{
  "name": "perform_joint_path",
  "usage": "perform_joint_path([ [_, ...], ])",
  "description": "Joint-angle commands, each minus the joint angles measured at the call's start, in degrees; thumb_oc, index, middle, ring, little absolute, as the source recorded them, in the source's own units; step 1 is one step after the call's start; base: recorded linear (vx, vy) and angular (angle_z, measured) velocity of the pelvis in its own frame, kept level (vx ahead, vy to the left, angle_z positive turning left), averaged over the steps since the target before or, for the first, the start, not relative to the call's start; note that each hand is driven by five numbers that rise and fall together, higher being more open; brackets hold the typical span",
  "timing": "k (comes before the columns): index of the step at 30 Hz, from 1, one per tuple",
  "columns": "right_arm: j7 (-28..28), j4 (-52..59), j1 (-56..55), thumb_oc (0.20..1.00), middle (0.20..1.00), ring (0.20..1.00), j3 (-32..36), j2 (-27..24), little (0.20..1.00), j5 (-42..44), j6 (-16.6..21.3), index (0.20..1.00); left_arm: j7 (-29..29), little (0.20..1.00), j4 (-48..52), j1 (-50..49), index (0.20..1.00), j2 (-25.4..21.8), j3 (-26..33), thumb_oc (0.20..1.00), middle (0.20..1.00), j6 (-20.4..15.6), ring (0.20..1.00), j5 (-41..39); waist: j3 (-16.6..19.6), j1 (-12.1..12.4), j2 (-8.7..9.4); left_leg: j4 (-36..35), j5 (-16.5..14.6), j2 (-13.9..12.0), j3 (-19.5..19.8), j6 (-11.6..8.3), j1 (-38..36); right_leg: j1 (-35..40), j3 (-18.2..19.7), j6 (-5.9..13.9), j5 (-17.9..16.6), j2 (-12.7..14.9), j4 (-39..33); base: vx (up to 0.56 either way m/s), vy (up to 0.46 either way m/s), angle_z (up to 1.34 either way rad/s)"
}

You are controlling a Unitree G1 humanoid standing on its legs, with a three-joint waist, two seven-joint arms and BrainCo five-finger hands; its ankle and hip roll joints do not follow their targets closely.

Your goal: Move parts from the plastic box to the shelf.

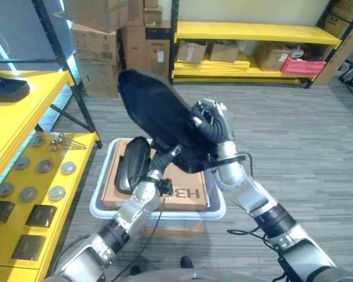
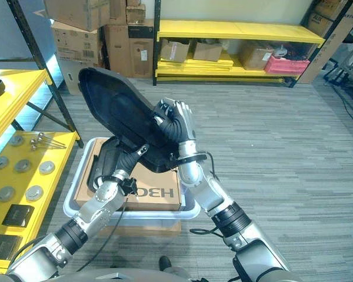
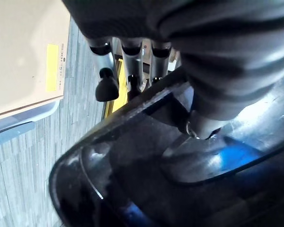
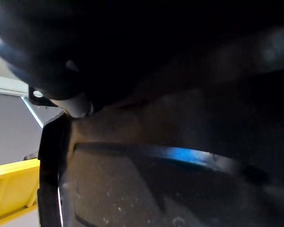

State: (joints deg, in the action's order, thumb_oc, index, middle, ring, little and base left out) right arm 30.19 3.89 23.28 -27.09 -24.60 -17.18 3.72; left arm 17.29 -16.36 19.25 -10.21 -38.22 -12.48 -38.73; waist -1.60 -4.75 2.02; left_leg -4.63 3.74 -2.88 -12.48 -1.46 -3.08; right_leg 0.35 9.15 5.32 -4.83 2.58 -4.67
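Note:
A large black moulded part (image 1: 156,111) is held up, tilted, above the pale plastic box (image 1: 100,202). My right hand (image 1: 210,120) has its fingers curled over the part's right edge. My left hand (image 1: 162,160) grips the lower rim from beneath; in the left wrist view its fingers (image 3: 128,54) go behind the rim of the part (image 3: 146,179). The part (image 4: 180,179) also shows close up in the right wrist view. In the plastic box a second black part (image 1: 131,165) rests on a brown cardboard box (image 1: 185,188). The yellow shelf (image 1: 29,111) stands to my left.
The yellow shelf carries metal discs (image 1: 44,166), dark square plates (image 1: 40,215), bolts (image 1: 67,141) and, higher up, a black part (image 1: 6,88). A black shelf upright (image 1: 65,70) leans nearby. Stacked cardboard boxes (image 1: 106,41) and a yellow rack (image 1: 253,35) line the back wall.

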Motion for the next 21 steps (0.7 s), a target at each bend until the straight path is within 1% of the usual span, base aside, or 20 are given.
perform_joint_path([
  [1, -3.3, 4.4, 1.2, 0.2, 0.2, 0.2, -8.9, 6.0, 0.2, 7.6, 9.9, 0.2, -0.6, 0.2, 2.0, 10.8, 0.2, 7.0, 3.6, 0.2, 0.2, -9.1, 0.2, -1.6, 0.4, 2.2, -0.36, 2.8, -8.9, -5.1, -0.5, -3.34, -4.2, -2.1, -3.0, 4.5, 11.7, 3.1, 9.5, 0.0, 0.0, 0.0],
  [2, -3.3, 4.7, 0.6, 0.2, 0.2, 0.2, -8.7, 5.6, 0.2, 8.1, 10.4, 0.2, 0.3, 0.2, 2.3, 10.9, 0.2, 5.7, 4.5, 0.2, 0.2, -9.4, 0.2, 1.4, 0.4, 2.2, -0.4, 2.8, -8.9, -5.1, -0.6, -3.38, -4.2, -2.1, -2.9, 4.5, 11.7, 3.1, 9.6, 0.0, 0.0, 0.0],
  [4, -3.2, 4.9, 0.3, 0.2, 0.2, 0.2, -8.5, 5.4, 0.2, 8.2, 10.5, 0.2, 0.9, 0.2, 2.4, 10.8, 0.2, 5.1, 5.0, 0.2, 0.2, -9.3, 0.2, 2.8, 0.5, 2.3, -0.42, 2.8, -8.9, -5.1, -0.6, -3.39, -4.2, -2.1, -2.9, 4.51, 11.7, 3.1, 9.5, 0.01, -0.008, -0.02],
  [5, -3.0, 5.1, -0.3, 0.746, 0.746, 0.746, -7.8, 4.9, 0.746, 8.2, 10.9, 0.746, 1.9, 0.2, 2.6, 10.8, 0.2, 3.1, 6.1, 0.2, 0.2, -8.6, 0.2, 7.8, 0.6, 2.4, -0.49, 2.8, -8.9, -5.1, -0.7, -3.45, -4.3, -2.0, -3.1, 4.53, 11.8, 3.2, 9.5, 0.0, 0.0, 0.0],
  [6, -3.0, 5.1, -0.3, 0.746, 0.746, 0.746, -7.8, 4.9, 0.746, 8.2, 10.9, 0.746, 1.9, 0.2, 2.6, 10.8, 0.2, 3.1, 6.1, 0.2, 0.2, -8.6, 0.2, 7.8, 0.6, 2.4, -0.49, 2.8, -8.9, -5.1, -0.7, -3.45, -4.3, -2.0, -3.1, 4.53, 11.8, 3.2, 9.5, 0.0, 0.0, 0.0],
  [7, -2.8, 5.5, -1.4, 1.0, 1.0, 1.0, -6.0, 4.2, 1.0, 8.4, 11.4, 1.0, 3.4, 0.2, 3.3, 10.4, 0.2, 0.3, 7.7, 0.2, 0.2, -7.9, 0.2, 14.1, 0.6, 2.6, -0.67, 2.7, -8.9, -5.2, -0.7, -3.5, -4.4, -2.0, -3.2, 4.5, 11.9, 3.2, 9.6, 0.0, 0.0, 0.0],
  [8, -2.8, 5.5, -1.4, 1.0, 1.0, 1.0, -6.0, 4.2, 1.0, 8.4, 11.4, 1.0, 3.4, 0.2, 3.3, 10.4, 0.2, 0.3, 7.7, 0.2, 0.2, -7.9, 0.2, 14.1, 0.6, 2.6, -0.67, 2.7, -8.9, -5.2, -0.7, -3.5, -4.4, -2.0, -3.2, 4.5, 11.9, 3.2, 9.6, 0.0, 0.0, 0.0],
  [10, -3.1, 7.1, -4.0, 1.0, 1.0, 1.0, -2.3, 2.3, 1.0, 8.2, 12.1, 1.0, 6.0, 0.2, 4.1, 9.9, 0.2, -4.6, 11.1, 0.2, 0.2, -6.0, 0.2, 24.9, 0.6, 3.0, -0.98, 2.7, -8.8, -5.2, -0.2, -3.6, -4.3, -1.8, -3.7, 4.43, 12.1, 3.4, 9.6, 0.01, -0.017, 0.01],
  [11, -3.3, 7.6, -4.9, 1.0, 1.0, 1.0, -1.2, 1.8, 1.0, 8.3, 12.3, 1.0, 6.7, 0.2, 4.4, 9.4, 0.2, -5.8, 11.9, 0.2, 0.2, -5.6, 0.2, 27.8, 0.5, 3.0, -1.03, 2.7, -8.8, -5.2, -0.1, -3.65, -4.3, -1.8, -3.9, 4.41, 12.2, 3.4, 9.7, 0.01, -0.037, 0.04],
  [12, -3.6, 8.1, -6.1, 1.0, 1.0, 1.0, 0.3, 1.2, 1.0, 8.5, 12.9, 1.0, 7.6, 0.2, 4.3, 8.8, 0.2, -8.2, 13.3, 0.2, 0.2, -4.5, 0.2, 33.4, 0.5, 3.3, -1.17, 2.7, -8.7, -5.2, 0.1, -3.7, -4.3, -1.8, -4.0, 4.37, 12.3, 3.4, 9.8, 0.01, -0.024, 0.04],
  [14, -3.6, 8.1, -6.1, 1.0, 1.0, 1.0, 0.3, 1.2, 1.0, 8.5, 12.9, 1.0, 7.6, 0.2, 4.3, 8.8, 0.2, -8.2, 13.3, 0.2, 0.2, -4.5, 0.2, 33.4, 0.5, 3.3, -1.17, 2.7, -8.7, -5.2, 0.1, -3.7, -4.3, -1.8, -4.0, 4.37, 12.3, 3.4, 9.8, 0.0, -0.003, 0.07],
  [15, -3.8, 8.5, -6.9, 1.0, 1.0, 1.0, 1.2, 0.9, 1.0, 8.5, 13.1, 1.0, 8.3, 0.2, 4.5, 8.3, 0.2, -9.2, 13.9, 0.2, 0.2, -4.4, 0.2, 35.8, 0.5, 3.4, -1.17, 2.7, -8.7, -5.2, 0.3, -3.74, -4.3, -1.7, -4.1, 4.35, 12.4, 3.4, 9.8, -0.01, -0.059, 0.17],
  [16, -5.0, 9.8, -10.4, 1.0, 1.0, 1.0, 4.6, -0.3, 1.0, 8.7, 14.5, 1.0, 8.9, 0.2, 3.4, 6.1, 0.2, -13.0, 16.7, 0.2, 0.2, -3.7, 0.2, 44.4, 0.5, 3.8, -1.27, 2.7, -8.2, -5.4, 0.9, -3.94, -3.9, -1.7, -4.5, 4.11, 12.2, 3.5, 9.9, 0.02, -0.062, 0.22],
  [17, -5.2, 10.1, -11.3, 1.0, 1.0, 1.0, 5.5, -0.6, 1.0, 8.6, 14.7, 1.0, 9.2, 0.2, 3.3, 5.2, 0.2, -13.8, 17.5, 0.2, 0.2, -3.7, 0.2, 45.9, 0.5, 3.9, -1.36, 2.6, -8.6, -5.4, 1.0, -3.96, -4.2, -1.4, -4.7, 4.18, 12.7, 3.5, 10.0, 0.02, -0.056, 0.13],
  [20, -5.3, 10.2, -11.4, 1.0, 1.0, 1.0, 5.5, -0.6, 1.0, 8.7, 14.7, 1.0, 9.2, 0.2, 3.3, 5.1, 0.2, -13.8, 17.4, 0.2, 0.2, -3.7, 0.2, 46.0, 0.5, 3.8, -1.36, 2.6, -8.6, -5.4, 1.1, -3.96, -4.3, -1.3, -4.8, 4.19, 12.8, 3.5, 10.0, 0.01, -0.006, 0.11],
  [21, -5.7, 10.8, -13.1, 1.0, 1.0, 1.0, 7.0, -1.2, 1.0, 8.8, 15.0, 1.0, 9.3, 0.2, 3.0, 3.5, 0.2, -14.9, 18.9, 0.2, 0.2, -3.5, 0.2, 48.0, 0.5, 4.0, -1.41, 2.7, -8.6, -5.5, 1.4, -4.02, -4.2, -1.2, -4.9, 4.15, 12.9, 3.5, 10.1, -0.01, -0.064, 0.21],
])
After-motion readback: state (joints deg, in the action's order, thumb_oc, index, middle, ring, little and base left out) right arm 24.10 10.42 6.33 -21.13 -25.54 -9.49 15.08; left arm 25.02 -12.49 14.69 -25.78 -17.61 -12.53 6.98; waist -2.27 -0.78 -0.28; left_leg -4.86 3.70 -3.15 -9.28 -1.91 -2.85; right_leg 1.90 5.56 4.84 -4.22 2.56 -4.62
